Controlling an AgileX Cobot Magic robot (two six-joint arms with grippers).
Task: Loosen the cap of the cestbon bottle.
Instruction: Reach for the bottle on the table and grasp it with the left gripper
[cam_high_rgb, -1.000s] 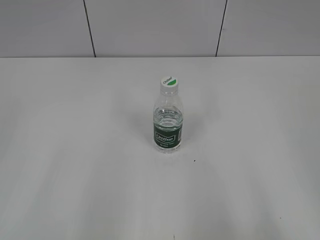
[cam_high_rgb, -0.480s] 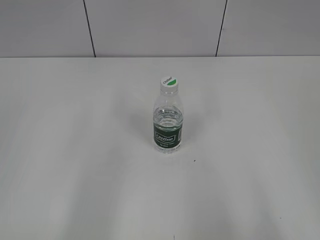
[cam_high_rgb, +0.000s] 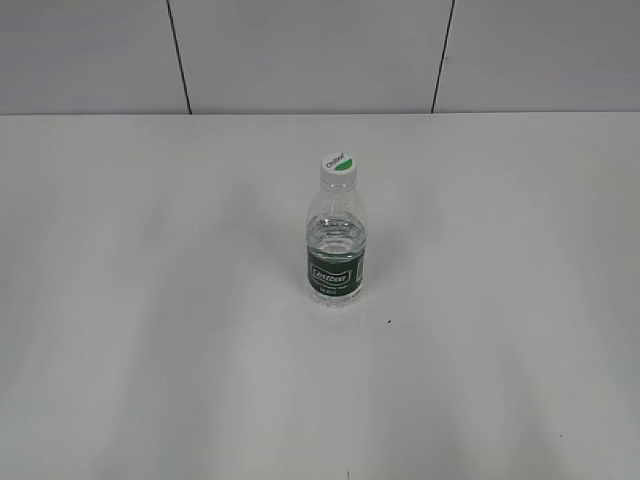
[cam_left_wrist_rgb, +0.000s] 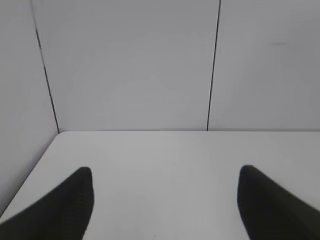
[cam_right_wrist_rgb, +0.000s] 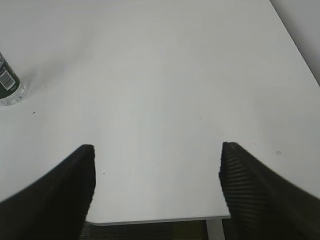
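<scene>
1. The cestbon bottle (cam_high_rgb: 335, 236) stood upright near the middle of the white desk (cam_high_rgb: 150, 350), exactly where it had been a second before; nothing about it differed.
2. The cap (cam_high_rgb: 338, 165) sat on the bottle's neck as before, its green-and-white top facing up.
3. Neither arm appeared in the exterior view, then or earlier.
4. The left hand (cam_left_wrist_rgb: 165, 200) was spread wide with nothing between its fingers, above bare desk facing the wall.
5. The right hand (cam_right_wrist_rgb: 156, 187) was likewise wide apart and held nothing; the bottle's base showed well apart at the left edge of its view.
</scene>
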